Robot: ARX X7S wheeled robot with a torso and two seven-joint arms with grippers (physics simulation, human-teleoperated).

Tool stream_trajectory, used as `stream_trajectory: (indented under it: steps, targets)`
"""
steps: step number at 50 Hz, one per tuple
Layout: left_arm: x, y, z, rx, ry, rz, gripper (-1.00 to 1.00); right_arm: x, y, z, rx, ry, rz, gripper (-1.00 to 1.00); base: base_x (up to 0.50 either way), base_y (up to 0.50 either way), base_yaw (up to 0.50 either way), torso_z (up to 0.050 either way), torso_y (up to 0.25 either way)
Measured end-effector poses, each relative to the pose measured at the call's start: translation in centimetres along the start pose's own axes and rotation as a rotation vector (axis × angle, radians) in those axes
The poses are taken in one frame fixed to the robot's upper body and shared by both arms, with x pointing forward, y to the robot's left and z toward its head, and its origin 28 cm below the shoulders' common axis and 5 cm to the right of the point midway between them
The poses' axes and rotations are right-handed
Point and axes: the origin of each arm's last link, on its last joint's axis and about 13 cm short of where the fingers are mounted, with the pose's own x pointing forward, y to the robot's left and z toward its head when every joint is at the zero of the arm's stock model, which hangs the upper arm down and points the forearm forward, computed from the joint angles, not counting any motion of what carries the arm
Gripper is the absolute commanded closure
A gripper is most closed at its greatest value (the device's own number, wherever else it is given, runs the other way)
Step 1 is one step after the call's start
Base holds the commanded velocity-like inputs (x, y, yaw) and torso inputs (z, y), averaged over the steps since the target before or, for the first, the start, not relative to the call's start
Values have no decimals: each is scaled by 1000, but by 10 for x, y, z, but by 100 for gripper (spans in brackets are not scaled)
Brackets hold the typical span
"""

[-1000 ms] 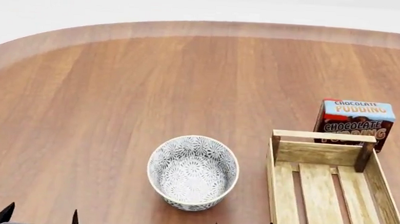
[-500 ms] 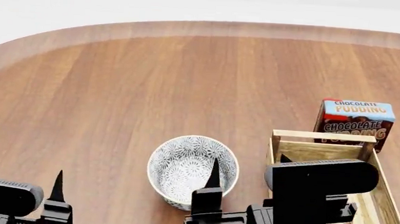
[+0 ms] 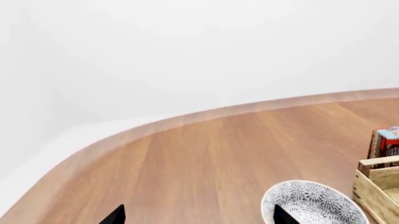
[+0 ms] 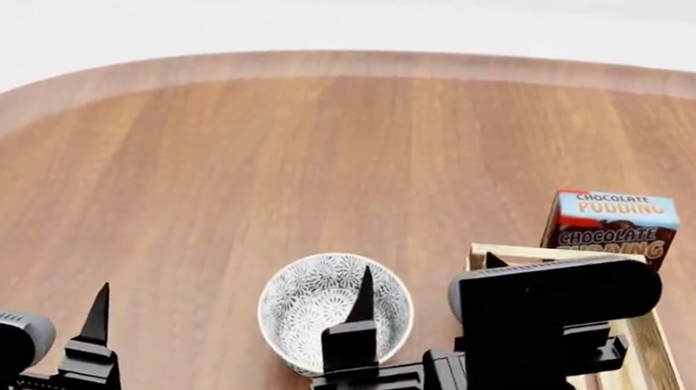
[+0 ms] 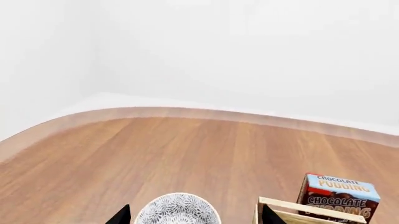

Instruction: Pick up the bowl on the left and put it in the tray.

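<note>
The box (image 4: 610, 225) reads "CHOCOLATE PUDDING" twice, on its blue top and again on its brown front; it stands beyond the right pincer (image 4: 425, 278), just behind the far end of the wooden tray (image 4: 647, 358).

The right pincer reaches forward from the near edge of the head view, fingers apart and holding nothing: one dark fingertip (image 4: 363, 296) shows in front of the patterned bowl (image 4: 313, 302), the other at the tray's far-left corner, and the arm's black camera block covers much of the tray.

The left pincer (image 4: 33, 295) sits low, well to the left of the bowl, fingers also spread and empty.

The bowl rests upright on the wooden table (image 4: 267, 155), just left of the tray and outside it.
</note>
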Motion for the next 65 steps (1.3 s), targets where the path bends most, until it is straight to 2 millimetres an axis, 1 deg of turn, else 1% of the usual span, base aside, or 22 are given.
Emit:
stream_trajectory:
  steps: [20,28,65]
  targets:
    - [1,0,-5,-8,18,2,-100,1,0,-2,-9,3,-16,-100,0,0,0,50,0]
    - [0,0,-6,-5,12,11,-100,0,0,-2,-10,0,-14,-100,0,0,0,0,-10]
    - [-1,1,-8,-18,-7,13,-100,-2,1,-4,-15,-7,1,-100,0,0,0,0,-250]
